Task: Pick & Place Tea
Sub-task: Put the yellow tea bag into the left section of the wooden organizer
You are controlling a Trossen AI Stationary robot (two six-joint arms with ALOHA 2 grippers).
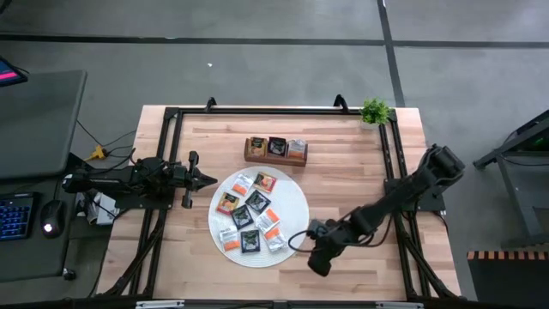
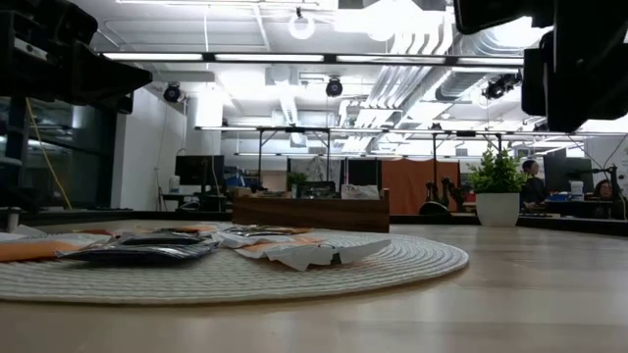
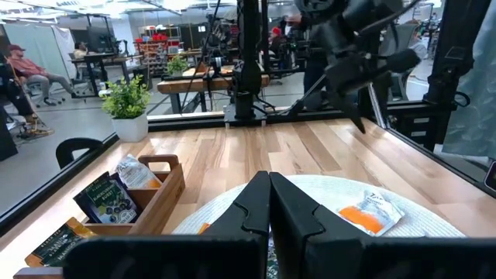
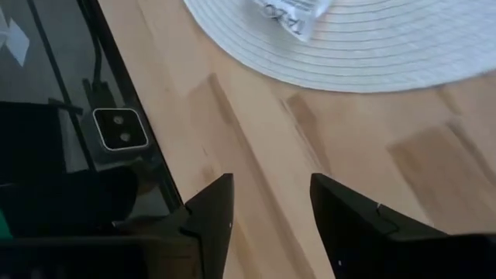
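Several small square tea sachets, black, orange and white (image 1: 251,220), lie flat on the round white mat (image 1: 296,202) at the table's middle; they also show in the low view (image 2: 147,247). My left gripper (image 1: 208,179) is shut and empty, level, just off the mat's left rim; in its wrist view its fingers (image 3: 270,209) point over the mat toward an orange sachet (image 3: 363,215). My right gripper (image 1: 300,241) is open and empty above bare table at the mat's near right rim; its wrist view (image 4: 271,203) shows the mat's rim (image 4: 372,54) and a white sachet (image 4: 291,12) ahead.
A brown wooden three-compartment tray (image 1: 276,149) holding sachets stands beyond the mat, also in the left wrist view (image 3: 147,198). A small potted plant (image 1: 375,111) stands at the far right corner. A dark frame (image 1: 171,129) runs along the table's edges. Bare wood lies right of the mat.
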